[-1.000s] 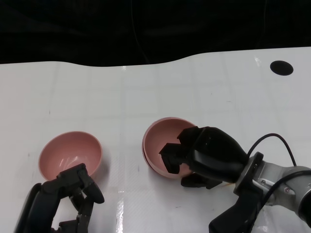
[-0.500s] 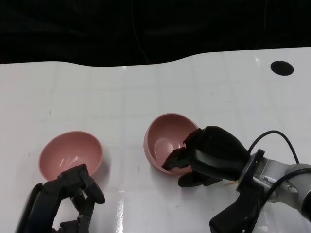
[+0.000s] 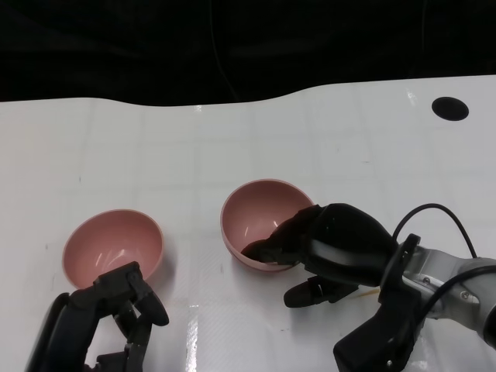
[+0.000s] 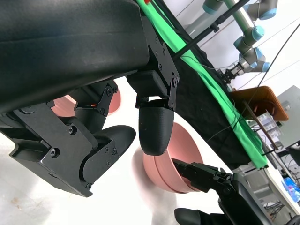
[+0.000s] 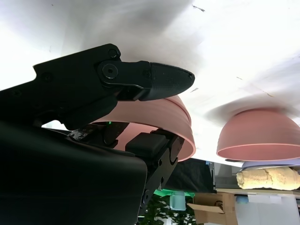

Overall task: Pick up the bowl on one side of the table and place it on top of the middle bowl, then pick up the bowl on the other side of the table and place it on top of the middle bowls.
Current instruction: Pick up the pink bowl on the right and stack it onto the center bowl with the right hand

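Now | stacked bowls (image 3: 260, 221) mid-table, right hand (image 3: 329, 248) open at the near rim, fingers over the lip | risk: top bowl drags or tips if fingers snag on release | side bowl (image 3: 112, 244) at left, left hand (image 3: 116, 314) just beside it, fingers closed, holding nothing

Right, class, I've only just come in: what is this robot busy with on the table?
It is stacking pink bowls. Its right hand has fingers hooked over the rim of the stacked bowls in the middle of the white table; the left wrist view shows one bowl nested in another there. A single bowl sits apart on the robot's left side. The left hand rests just in front of that bowl, holding nothing.
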Robot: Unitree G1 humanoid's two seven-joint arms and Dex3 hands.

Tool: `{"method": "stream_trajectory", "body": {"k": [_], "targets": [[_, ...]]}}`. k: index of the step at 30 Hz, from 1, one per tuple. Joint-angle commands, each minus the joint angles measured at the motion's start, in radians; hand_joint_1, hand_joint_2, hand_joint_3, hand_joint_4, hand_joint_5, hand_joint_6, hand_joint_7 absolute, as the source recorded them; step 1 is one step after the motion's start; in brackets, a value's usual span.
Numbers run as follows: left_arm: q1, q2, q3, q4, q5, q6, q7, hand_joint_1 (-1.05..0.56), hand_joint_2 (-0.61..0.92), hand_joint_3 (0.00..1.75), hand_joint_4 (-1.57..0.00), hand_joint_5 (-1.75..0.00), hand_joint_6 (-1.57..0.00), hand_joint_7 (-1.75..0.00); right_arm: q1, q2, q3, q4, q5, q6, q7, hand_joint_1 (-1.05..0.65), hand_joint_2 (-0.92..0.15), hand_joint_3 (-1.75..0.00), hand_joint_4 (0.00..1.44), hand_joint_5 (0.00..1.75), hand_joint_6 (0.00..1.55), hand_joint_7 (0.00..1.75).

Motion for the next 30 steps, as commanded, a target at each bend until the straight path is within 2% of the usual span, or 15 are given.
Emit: {"method": "stream_trajectory", "body": {"k": [1, 15, 23, 30], "targets": [[0.003, 0.007, 0.004, -0.004, 0.005, 0.006, 0.009, -0.05, 0.43, 1.32, -0.80, -1.66, -0.77, -1.48, 0.006, -0.022, -0.011, -0.007, 0.014, -0.016, 0.005, -0.90, -0.92, -0.57, 0.59, 0.00, 0.48, 0.00], [-0.008, 0.007, 0.004, 0.024, 0.004, -0.021, 0.012, -0.04, 0.43, 1.33, -0.81, -1.67, -0.77, -1.49, 0.032, -0.048, -0.036, -0.066, 0.019, -0.031, -0.017, -0.88, -0.92, -0.55, 0.55, 0.01, 0.49, 0.01], [-0.014, 0.011, 0.007, 0.034, 0.005, -0.022, 0.012, -0.05, 0.43, 1.33, -0.81, -1.67, -0.76, -1.49, 0.090, -0.082, -0.107, -0.196, 0.069, -0.031, 0.021, -0.87, -0.92, -0.52, 0.56, 0.01, 0.48, 0.00], [-0.010, 0.008, 0.006, 0.025, 0.002, -0.012, 0.010, -0.05, 0.44, 1.31, -0.80, -1.68, -0.76, -1.50, 0.123, -0.106, -0.145, -0.283, 0.062, -0.021, 0.024, -0.86, -0.92, -0.53, 0.56, 0.01, 0.48, 0.01]]}}
